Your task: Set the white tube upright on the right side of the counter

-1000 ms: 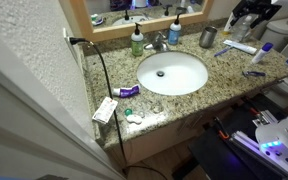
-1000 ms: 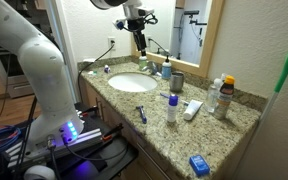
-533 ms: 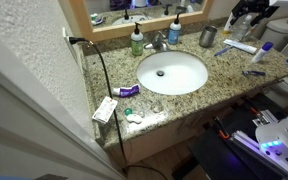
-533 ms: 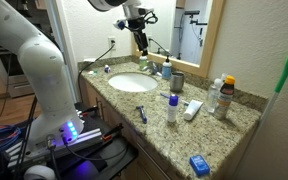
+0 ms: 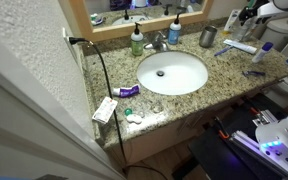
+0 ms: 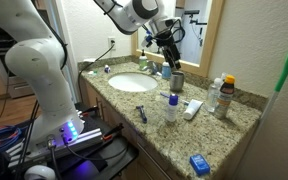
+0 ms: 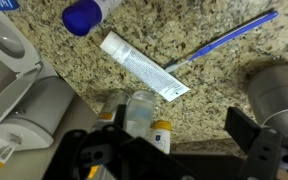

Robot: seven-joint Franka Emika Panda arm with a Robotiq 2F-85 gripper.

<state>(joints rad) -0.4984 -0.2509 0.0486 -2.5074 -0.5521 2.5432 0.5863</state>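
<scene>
Speckled counter [image 7: 219, 40] bears the white tube [image 7: 144, 66] flat; cropped, blurry gripper [image 7: 169, 140] gapes empty.

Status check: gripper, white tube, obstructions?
Gripper open, empty, above the counter. White tube lying flat, not gripped. Metal cup and blue toothbrush close beside it.

White rounded arm [image 6: 39, 70] w/ black pincer [image 6: 170, 55], blue-lit base [image 6: 69, 130]

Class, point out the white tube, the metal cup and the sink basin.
white tube [image 7: 142, 64], wrist view, middle of its body.
metal cup [image 5: 208, 38], an exterior view, its side wall.
sink basin [image 5: 185, 78], an exterior view, bare bowl beside the drain.
</scene>
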